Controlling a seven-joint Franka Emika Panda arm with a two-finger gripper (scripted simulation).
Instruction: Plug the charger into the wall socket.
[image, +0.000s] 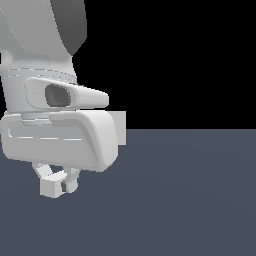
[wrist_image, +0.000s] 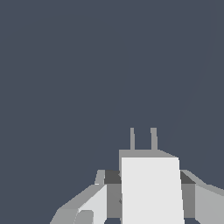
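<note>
Your hand (image: 57, 186) in the exterior view hangs low at that view's left, clamped on the charger (image: 52, 188), an off-white block just above the grey counter (image: 190, 200); bare surface stretches to the right. A pale square edge (image: 120, 128) peeks from behind the wrist. Your wrist view alone shows two thin grey prongs (wrist_image: 143, 139) on the charger (wrist_image: 151, 188), fingers (wrist_image: 113, 192) pressing both sides.

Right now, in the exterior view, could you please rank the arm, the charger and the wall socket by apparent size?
1. arm, nearest the camera.
2-3. charger and wall socket: unsure, the socket is mostly hidden.
</note>
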